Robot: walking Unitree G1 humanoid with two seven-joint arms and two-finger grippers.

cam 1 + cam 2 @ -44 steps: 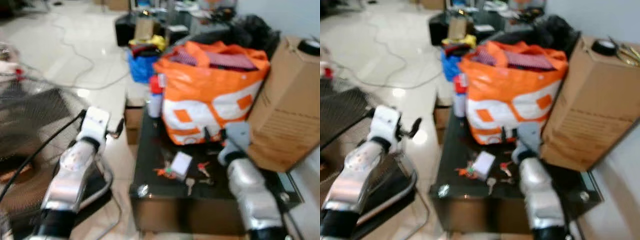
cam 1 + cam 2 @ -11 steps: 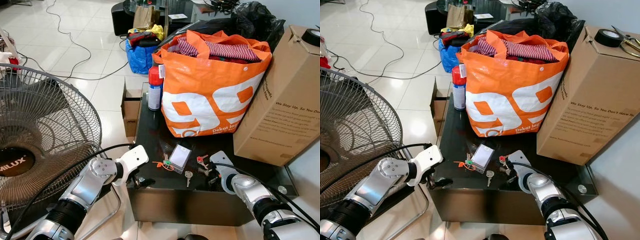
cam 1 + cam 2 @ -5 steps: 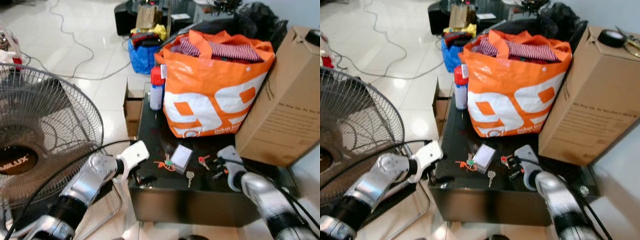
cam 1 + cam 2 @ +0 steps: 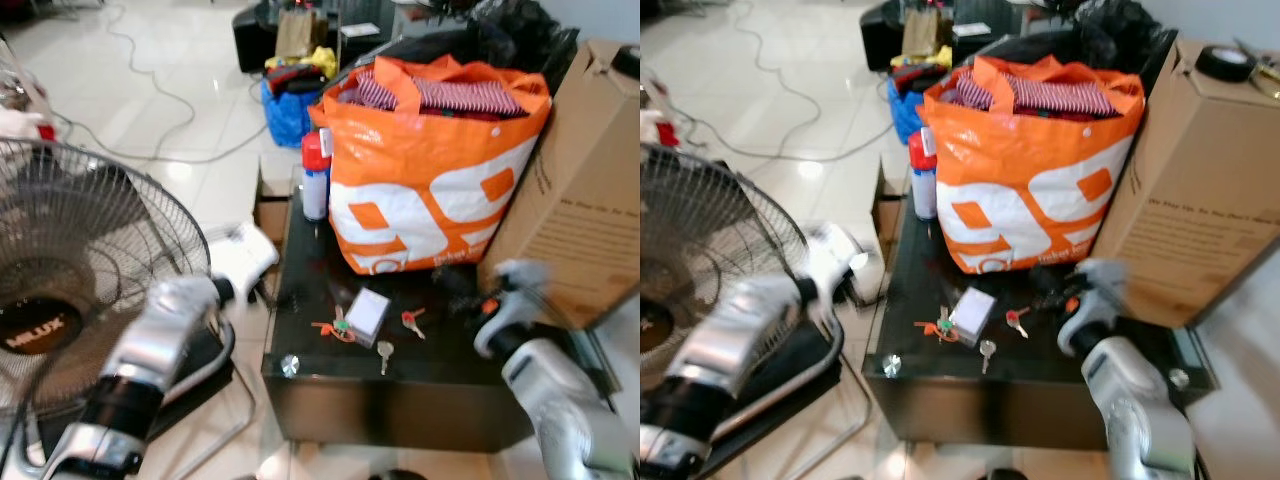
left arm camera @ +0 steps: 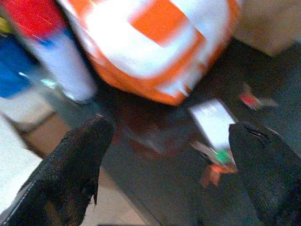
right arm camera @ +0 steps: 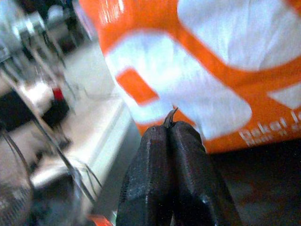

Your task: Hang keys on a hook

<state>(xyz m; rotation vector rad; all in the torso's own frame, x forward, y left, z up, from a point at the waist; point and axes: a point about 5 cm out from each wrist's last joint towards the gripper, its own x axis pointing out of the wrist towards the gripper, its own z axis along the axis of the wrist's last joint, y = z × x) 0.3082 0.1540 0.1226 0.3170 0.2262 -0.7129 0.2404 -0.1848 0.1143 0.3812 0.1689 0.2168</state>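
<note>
Keys lie loose near the front edge of the low black table [image 4: 300, 300], at lower centre of the head views: a red-headed key [image 4: 411, 321], a silver key [image 4: 384, 351] just short of the table's front lip, and an orange-tagged bunch [image 4: 330, 329] touching the small white box [image 4: 367, 311]; bare dark tabletop shows between these and the orange bag [image 4: 430, 170] behind them; a spray can [image 4: 314, 177] stands at the bag's left corner, a cardboard box [image 4: 585, 190] crowds the right edge; the right gripper [image 6: 170, 134] hangs over the table's right part, blurred in the head views, its fingers pressed together in the wrist view with a thin dark sliver poking from the tips, what it is I cannot tell; the left gripper [image 5: 164, 155] sits off the table's left edge beside the fan [image 4: 80, 250], fingers spread wide with nothing between them; pale open floor [image 4: 170, 90] fills the upper left.
</note>
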